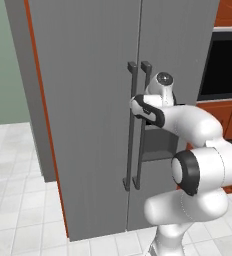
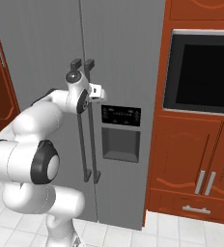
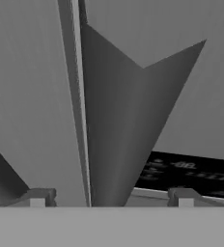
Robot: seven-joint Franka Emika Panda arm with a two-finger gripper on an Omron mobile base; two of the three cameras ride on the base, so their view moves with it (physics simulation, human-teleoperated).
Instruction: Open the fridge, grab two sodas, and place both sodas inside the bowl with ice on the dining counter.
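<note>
I've got the gripper (image 3: 111, 202) up at the fridge (image 1: 88, 125), fingers spread wide either side of the right door's handle (image 3: 111, 130), nothing clamped yet; set up to pull, I'd say. Both doors are shut, so the cans are hidden inside. White tile floor (image 1: 18, 165), oven (image 2: 203, 70) in red-brown cabinets (image 2: 186, 159) alongside.

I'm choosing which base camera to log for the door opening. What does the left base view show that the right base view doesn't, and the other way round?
Left base view alone: the fridge's orange-edged left side and a green wall. Right base view alone: the dispenser's dark control panel and the cabinet doors under the oven. Both share the closed doors, the paired handles, the oven and the arm reaching to the handles.
</note>
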